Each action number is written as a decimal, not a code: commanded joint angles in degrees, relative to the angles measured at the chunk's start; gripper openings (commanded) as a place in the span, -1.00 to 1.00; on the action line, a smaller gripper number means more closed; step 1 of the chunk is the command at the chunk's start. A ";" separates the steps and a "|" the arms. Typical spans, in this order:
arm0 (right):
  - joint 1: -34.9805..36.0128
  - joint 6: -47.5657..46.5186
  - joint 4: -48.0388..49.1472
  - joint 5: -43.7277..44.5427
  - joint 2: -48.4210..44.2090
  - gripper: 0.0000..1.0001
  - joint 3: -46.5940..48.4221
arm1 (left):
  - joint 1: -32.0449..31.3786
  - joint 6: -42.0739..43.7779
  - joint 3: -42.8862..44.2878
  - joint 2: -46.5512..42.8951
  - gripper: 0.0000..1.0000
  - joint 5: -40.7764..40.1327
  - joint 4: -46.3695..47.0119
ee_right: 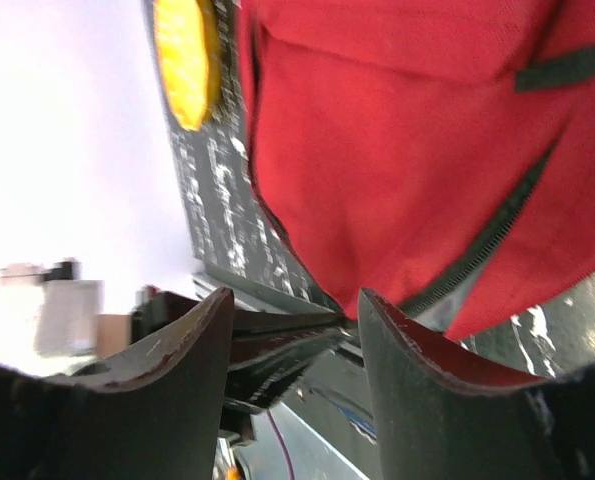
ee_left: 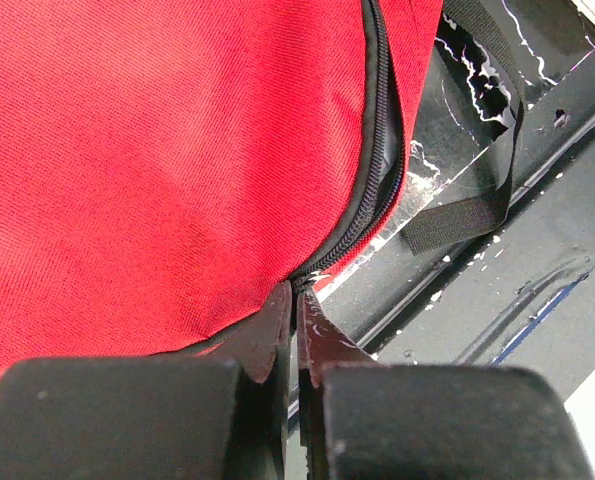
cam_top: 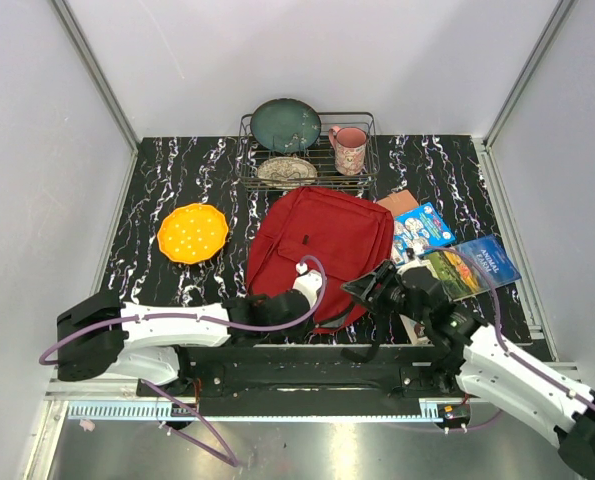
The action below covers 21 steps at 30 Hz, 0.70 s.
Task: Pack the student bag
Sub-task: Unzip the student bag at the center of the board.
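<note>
A red student bag (cam_top: pixel 317 235) is seen lying flat at the middle of a black marbled table (cam_top: pixel 167 180), its rounded near edge turned toward the two arm bases. The left gripper (ee_left: pixel 295 295) is shown clenched, its fingertips closed together against the bag's near hem, right where the black zipper (ee_left: pixel 372 170) curves down to the edge; whether any fabric or a pull is pinched between them cannot be told. A black strap (ee_left: pixel 467 215) is seen trailing off the bag onto the table just beside that spot. The right gripper (ee_right: pixel 295 300) is held released, its jaws spread apart with nothing between them, near the bag's near right corner. A yellow plate (cam_top: pixel 192 233) is set on the table to the left of the bag, apart from it. Behind the bag a wire rack (cam_top: pixel 245 165) is placed, in which a dark green plate (cam_top: pixel 286 125), a patterned dish (cam_top: pixel 286 171) and a pink mug (cam_top: pixel 349 150) are kept. To the right of the bag a blue booklet (cam_top: pixel 422 230) and a landscape-cover book (cam_top: pixel 469 265) are laid on the table, the booklet just beside the bag.
</note>
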 commanded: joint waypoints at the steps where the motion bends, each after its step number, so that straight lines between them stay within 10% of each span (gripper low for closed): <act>1: 1.67 2.73 0.53 -6.12 7.45 0.15 -1.53 | -0.24 -0.28 2.53 -1.49 -1.00 -2.27 3.16; 21: 8.36 5.90 18.02 -0.59 22.04 0.15 0.05 | -0.15 -0.36 2.09 -3.86 -1.00 -0.52 5.27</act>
